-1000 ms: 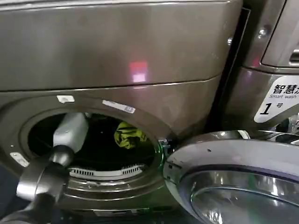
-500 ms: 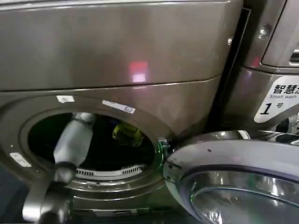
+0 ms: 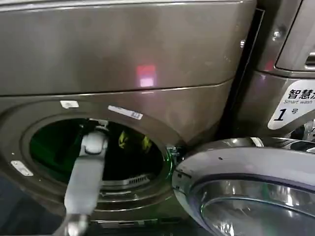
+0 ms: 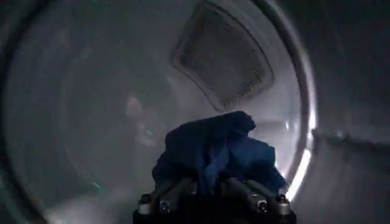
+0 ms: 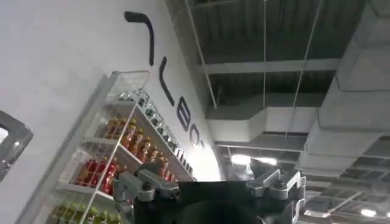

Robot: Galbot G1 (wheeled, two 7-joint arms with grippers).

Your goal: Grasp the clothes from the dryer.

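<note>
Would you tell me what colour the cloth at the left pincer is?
Dark blue cloth, clearest in the left wrist view.

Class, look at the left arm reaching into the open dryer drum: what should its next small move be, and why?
Probably draw the arm straight back out through the porthole. The left claw is shut on the dark blue part of the small soft fabric clothes, inside the large bronze-grey dryer. A yellow-green piece shows deeper in the drum; whether it is gripped too cannot be told.

The clothes [image 3: 132, 141] lie inside the dryer [image 3: 123, 59], its open door [image 3: 246, 187] to the right.
</note>
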